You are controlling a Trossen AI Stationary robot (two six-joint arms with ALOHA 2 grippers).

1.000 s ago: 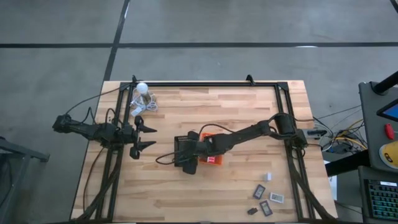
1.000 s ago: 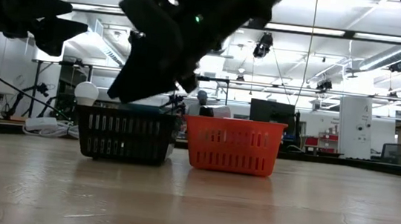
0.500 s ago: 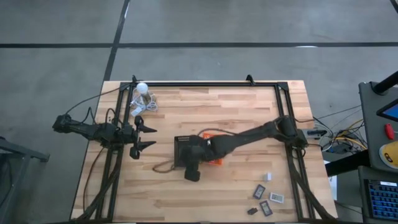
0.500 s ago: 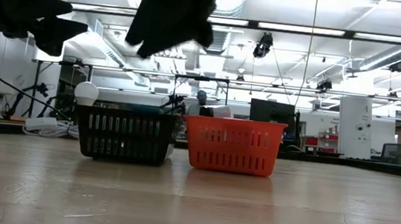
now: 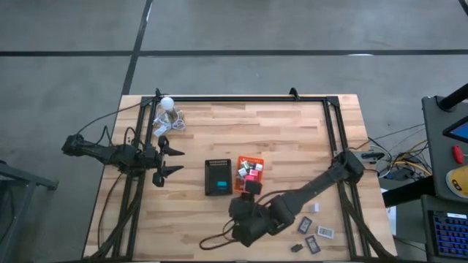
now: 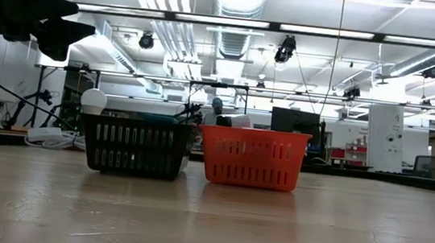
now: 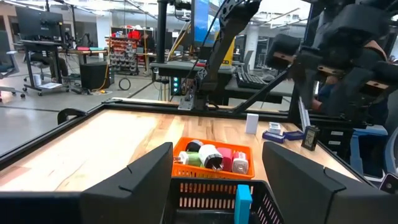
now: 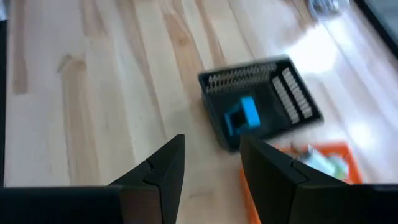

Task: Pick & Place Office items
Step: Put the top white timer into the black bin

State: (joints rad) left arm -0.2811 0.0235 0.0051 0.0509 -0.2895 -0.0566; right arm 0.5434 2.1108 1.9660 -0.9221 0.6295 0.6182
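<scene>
Two grippers empty: left gripper wide, right gripper narrow; narrow jaws risk knocking grey pieces aside.

Two dark arms.
Black, jointed, matte; left arm slim with trailing black cable; right arm bulkier at wrist; wedge-shaped black fingers on each.

From above, the right arm covers its own claw. The small flat pieces near the tabletop's corner are too tiny to identify. The orange tray runs off the blurred right wrist view's edge.
</scene>
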